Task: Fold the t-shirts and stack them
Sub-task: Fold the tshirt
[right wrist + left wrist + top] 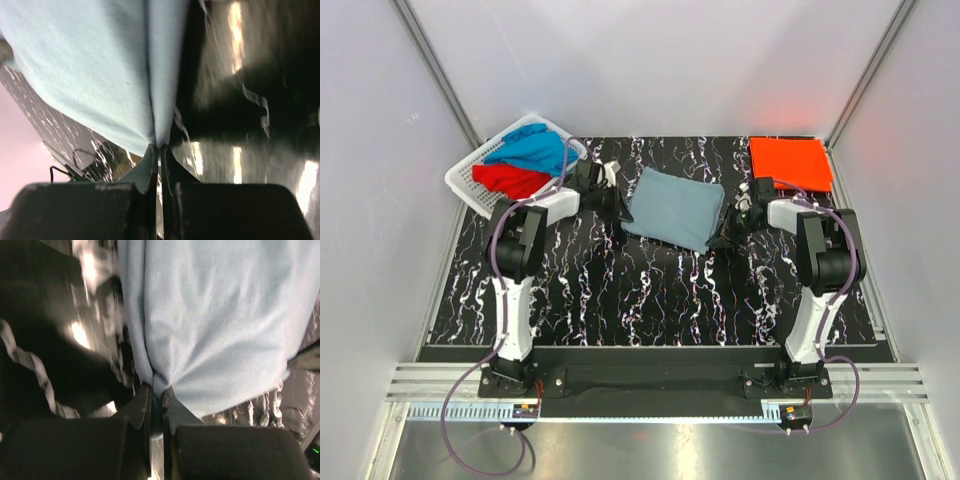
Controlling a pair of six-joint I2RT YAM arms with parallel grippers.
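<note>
A folded grey-blue t-shirt (672, 208) lies mid-table between my two arms. My left gripper (618, 205) is shut on its left edge; in the left wrist view the cloth (215, 315) is pinched between the gripper's (157, 392) black fingers. My right gripper (728, 226) is shut on the shirt's right edge, where the fabric (100, 65) bunches into the gripper (160, 149). An orange-red t-shirt (790, 163) lies folded flat at the back right corner. A bright blue t-shirt (535, 150) and a red t-shirt (512, 180) sit crumpled in the basket.
The white slotted basket (465, 178) stands at the back left corner of the black marbled table (650, 300). Pale walls close in the back and both sides. Both arm bases are bolted at the near edge.
</note>
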